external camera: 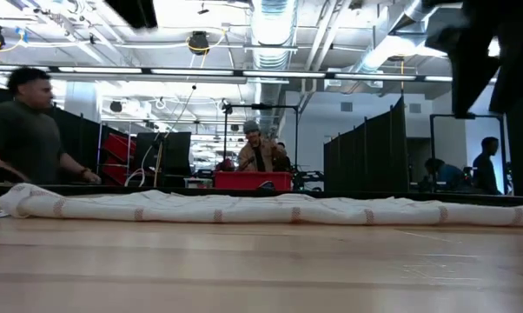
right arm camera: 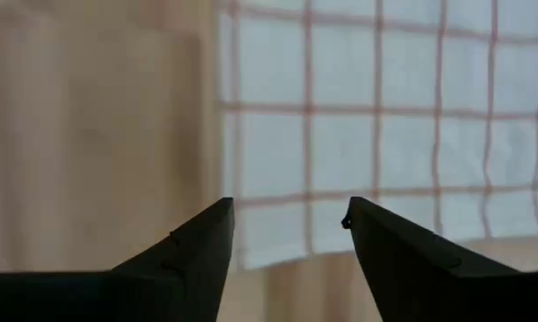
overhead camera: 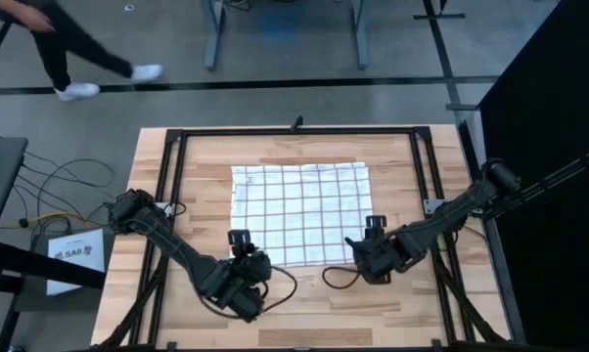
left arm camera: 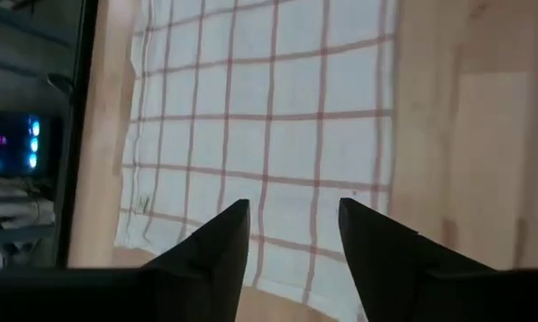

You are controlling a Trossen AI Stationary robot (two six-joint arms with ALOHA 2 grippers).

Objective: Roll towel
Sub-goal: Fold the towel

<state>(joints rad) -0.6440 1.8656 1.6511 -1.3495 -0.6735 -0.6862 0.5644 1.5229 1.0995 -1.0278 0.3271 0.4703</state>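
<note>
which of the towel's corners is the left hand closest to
The towel's near-left corner, by the left hand above the near edge. The right hand hovers at the near-right corner; both far corners lie beyond.

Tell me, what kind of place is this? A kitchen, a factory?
Most likely a robotics lab or workshop, not a kitchen. The checked towel lies on a framed wooden table, exposed ducts and strip lights run overhead, dark partitions divide the hall, and people work at benches behind.

wooden table [overhead camera: 392, 313], black frame [overhead camera: 294, 131], person walking [overhead camera: 69, 44]
</note>
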